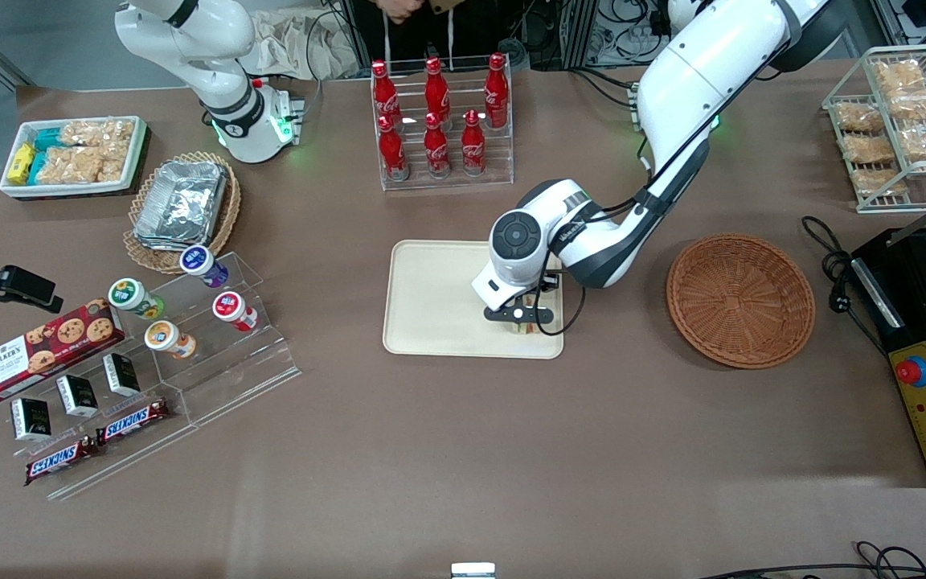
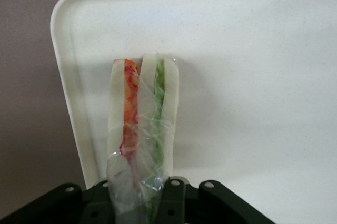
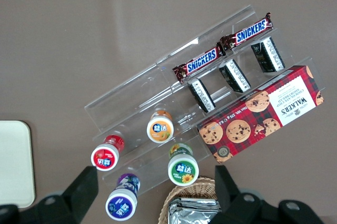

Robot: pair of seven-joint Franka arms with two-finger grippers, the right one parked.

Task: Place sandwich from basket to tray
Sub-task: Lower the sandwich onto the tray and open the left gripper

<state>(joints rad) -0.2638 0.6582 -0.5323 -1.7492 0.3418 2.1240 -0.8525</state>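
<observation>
Over tray (image 1: 431,297), gripper (image 1: 521,322), seemingly one sandwich (image 2: 141,129)

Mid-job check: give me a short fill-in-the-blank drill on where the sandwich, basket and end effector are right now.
1. The end effector is over the ____.
2. The sandwich is gripped between the fingers above the tray, near its ____ nearest the front camera.
3. The basket now holds ____.
4. The sandwich's fillings are orange-red and ____.

Missing words: tray; edge; nothing; green

Hand (image 1: 521,320) low over tray (image 1: 431,297), basket (image 1: 740,300) well apart.
</observation>
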